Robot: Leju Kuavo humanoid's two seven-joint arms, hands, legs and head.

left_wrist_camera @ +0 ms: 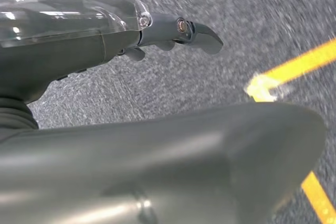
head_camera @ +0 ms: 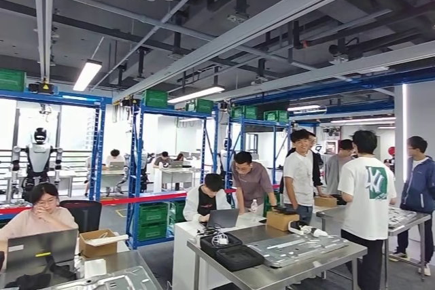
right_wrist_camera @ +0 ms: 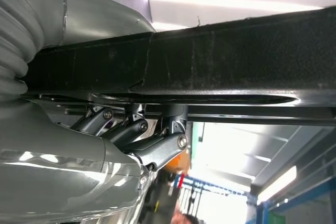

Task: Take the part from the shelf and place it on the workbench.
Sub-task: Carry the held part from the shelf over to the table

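In the right wrist view my right hand (right_wrist_camera: 118,145) grips a long flat black part (right_wrist_camera: 238,51). The thumb lies on one face of it and the dark fingers (right_wrist_camera: 158,150) press on the other. The part runs out past the picture's edge, so its full shape is hidden. In the left wrist view my left hand (left_wrist_camera: 118,40) hangs over grey floor with its fingers stretched out and nothing in it. A steel workbench (head_camera: 287,273) stands ahead to the right in the head view, carrying black trays (head_camera: 238,257) and a metal sheet (head_camera: 298,246).
Several people (head_camera: 367,195) stand around the benches on the right. One person sits at a laptop (head_camera: 38,246) at the lower left. Blue shelving (head_camera: 137,168) with green crates lines the back. A yellow line (left_wrist_camera: 293,66) is painted on the floor beneath my left hand.
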